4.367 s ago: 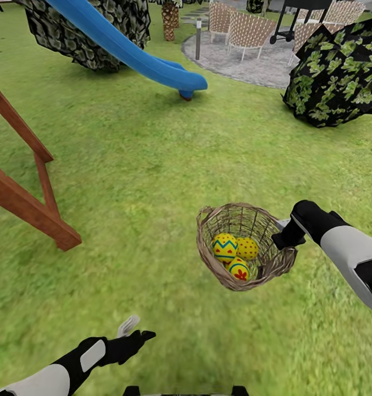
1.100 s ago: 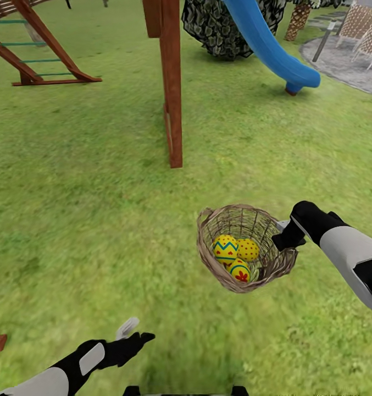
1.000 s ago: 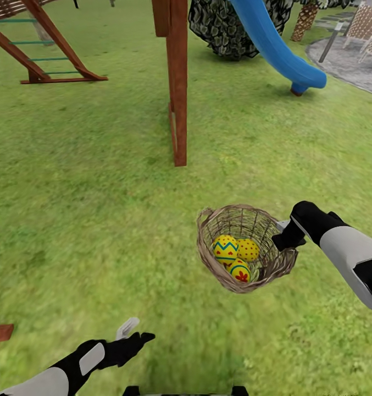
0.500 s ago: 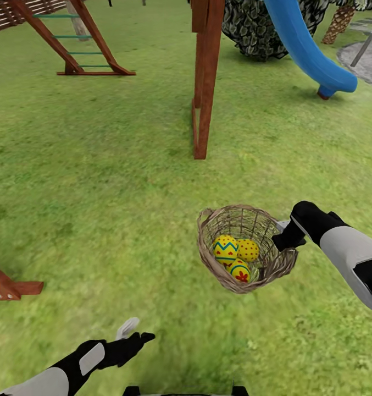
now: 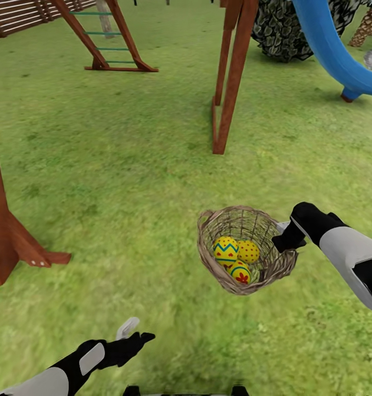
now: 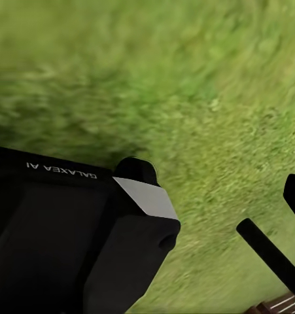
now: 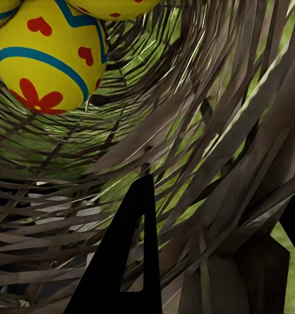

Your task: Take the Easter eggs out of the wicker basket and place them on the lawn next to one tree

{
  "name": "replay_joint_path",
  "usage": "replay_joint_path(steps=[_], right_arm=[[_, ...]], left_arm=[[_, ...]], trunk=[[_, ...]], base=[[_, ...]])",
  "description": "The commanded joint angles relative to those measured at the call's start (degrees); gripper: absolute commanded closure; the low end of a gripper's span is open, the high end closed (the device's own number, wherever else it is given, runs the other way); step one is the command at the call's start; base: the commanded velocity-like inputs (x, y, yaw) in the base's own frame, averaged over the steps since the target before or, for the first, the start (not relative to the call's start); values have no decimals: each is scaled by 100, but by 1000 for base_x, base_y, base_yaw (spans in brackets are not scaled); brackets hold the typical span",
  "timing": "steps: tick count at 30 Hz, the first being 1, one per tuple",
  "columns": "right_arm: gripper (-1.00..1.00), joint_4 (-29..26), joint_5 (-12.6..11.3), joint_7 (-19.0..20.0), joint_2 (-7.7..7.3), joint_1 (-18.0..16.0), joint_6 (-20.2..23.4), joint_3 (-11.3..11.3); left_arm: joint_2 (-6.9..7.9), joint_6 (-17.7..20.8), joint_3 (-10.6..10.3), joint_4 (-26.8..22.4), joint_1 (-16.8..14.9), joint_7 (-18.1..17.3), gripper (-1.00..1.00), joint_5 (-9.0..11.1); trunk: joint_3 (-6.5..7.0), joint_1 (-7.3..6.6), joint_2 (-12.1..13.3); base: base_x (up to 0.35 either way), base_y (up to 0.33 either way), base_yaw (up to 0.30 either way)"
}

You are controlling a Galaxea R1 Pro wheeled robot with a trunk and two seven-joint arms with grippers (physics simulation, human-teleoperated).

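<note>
I have the wicker basket (image 5: 244, 250) off the lawn (image 5: 125, 181), my right gripper's (image 5: 286, 233) jaws clamped on its rim — all three Easter eggs (image 5: 236, 257) inside. My left gripper (image 5: 132, 332) holds nothing, jaws apart. No egg placed yet.

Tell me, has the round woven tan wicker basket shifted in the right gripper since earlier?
No. The basket sits the same against the right gripper; only the background slid, so the camera turned.

the words "galaxea ai" stand in white on the robot's black body (image 6: 62, 216).
</note>
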Motion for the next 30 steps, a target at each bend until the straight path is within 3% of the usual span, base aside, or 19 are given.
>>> replay_joint_path(steps=[1,17,30], right_arm=[[100,-9,11,50,-3,-2,26,-8],[100,-3,11,47,-1,-1,26,-4],[100,85,11,16,7,1,26,1]], left_arm=[[3,26,-21,-1,-4,-9,-100,36],[3,26,-21,-1,-4,-9,-100,36],[11,23,-21,-1,-4,-9,-100,36]], trunk=[[-4,-3,-4],[-4,-3,-4],[-4,-3,-4]], base=[[-325,147,176],[-319,137,176],[-19,4,199]])
